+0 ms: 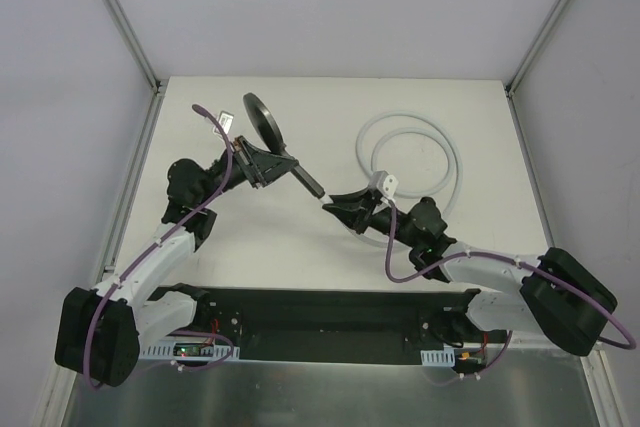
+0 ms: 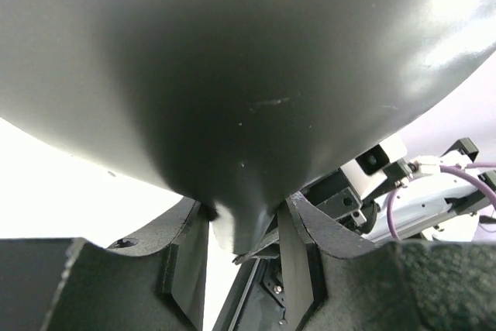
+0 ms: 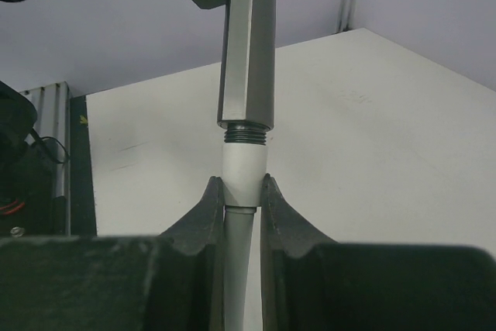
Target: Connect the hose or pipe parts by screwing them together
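The dark grey shower head (image 1: 262,119) is held up at the centre left, its straight handle (image 1: 305,179) pointing right and toward me. My left gripper (image 1: 262,163) is shut on it just below the round face. In the left wrist view the head (image 2: 248,75) fills the frame, its neck pinched in the gripper (image 2: 242,226). The pale hose (image 1: 452,152) lies coiled at the right. My right gripper (image 1: 337,206) is shut on its white end fitting (image 3: 246,172). That fitting sits against the handle's (image 3: 248,44) threaded end (image 3: 246,136), in line with it, with dark threads showing.
The white table (image 1: 480,107) is enclosed by pale walls with metal corner posts (image 1: 125,27). A black base plate (image 1: 330,322) runs along the near edge between the arm mounts. Purple cables (image 1: 410,272) loop off both arms.
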Motion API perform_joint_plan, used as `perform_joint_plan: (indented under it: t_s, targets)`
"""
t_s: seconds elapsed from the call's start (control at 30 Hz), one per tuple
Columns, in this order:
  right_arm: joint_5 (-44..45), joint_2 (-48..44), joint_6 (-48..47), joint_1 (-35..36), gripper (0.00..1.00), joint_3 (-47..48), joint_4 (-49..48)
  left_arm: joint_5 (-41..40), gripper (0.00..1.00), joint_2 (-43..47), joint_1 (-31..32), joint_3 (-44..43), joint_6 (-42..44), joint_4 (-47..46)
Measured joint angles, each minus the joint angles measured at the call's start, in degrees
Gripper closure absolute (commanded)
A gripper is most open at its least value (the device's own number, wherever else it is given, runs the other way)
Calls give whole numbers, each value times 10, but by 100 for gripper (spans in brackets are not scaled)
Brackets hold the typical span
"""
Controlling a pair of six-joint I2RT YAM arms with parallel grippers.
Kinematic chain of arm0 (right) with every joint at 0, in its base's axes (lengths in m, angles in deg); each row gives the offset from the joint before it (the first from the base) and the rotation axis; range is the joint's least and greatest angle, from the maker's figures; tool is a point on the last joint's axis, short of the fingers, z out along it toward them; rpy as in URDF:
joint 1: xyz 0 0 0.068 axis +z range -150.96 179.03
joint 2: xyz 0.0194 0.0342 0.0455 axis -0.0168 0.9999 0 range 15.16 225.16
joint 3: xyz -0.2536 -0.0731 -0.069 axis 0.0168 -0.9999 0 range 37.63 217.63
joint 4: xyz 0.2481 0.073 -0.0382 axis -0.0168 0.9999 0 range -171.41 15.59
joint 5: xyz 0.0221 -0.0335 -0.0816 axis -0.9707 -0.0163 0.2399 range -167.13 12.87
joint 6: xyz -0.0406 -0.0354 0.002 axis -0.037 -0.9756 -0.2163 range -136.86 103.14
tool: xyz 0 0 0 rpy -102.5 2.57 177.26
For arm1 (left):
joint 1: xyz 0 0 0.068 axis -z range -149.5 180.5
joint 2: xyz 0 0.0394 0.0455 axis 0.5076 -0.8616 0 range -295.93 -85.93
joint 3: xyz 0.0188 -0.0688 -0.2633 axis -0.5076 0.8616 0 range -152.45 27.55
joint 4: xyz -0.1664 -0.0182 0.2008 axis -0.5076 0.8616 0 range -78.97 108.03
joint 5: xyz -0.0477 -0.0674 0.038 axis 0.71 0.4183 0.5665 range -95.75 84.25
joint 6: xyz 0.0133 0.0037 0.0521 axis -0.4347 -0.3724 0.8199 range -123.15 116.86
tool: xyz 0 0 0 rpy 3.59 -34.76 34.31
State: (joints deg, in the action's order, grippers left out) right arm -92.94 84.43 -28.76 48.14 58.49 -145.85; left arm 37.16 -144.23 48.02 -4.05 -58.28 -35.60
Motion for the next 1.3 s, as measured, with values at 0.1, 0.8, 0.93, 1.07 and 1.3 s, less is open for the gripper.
perform_joint_plan:
  t_s: [0.1,0.8,0.93,1.07,1.3]
  targets:
    - [-32,4,35,-14,99,0,-10,12,100,0,0,9,3,-37]
    - [-224,68,264,-93,99,0,-35,81,100,-99,0,74,-45,-272]
    - [-241,72,289,-104,99,0,-23,80,100,-123,0,78,-65,-282]
    - [-254,82,310,-113,99,1,-24,80,100,-130,0,81,-70,-281]
    - [-275,111,350,-118,92,17,-30,72,100,-129,0,83,-58,-280]
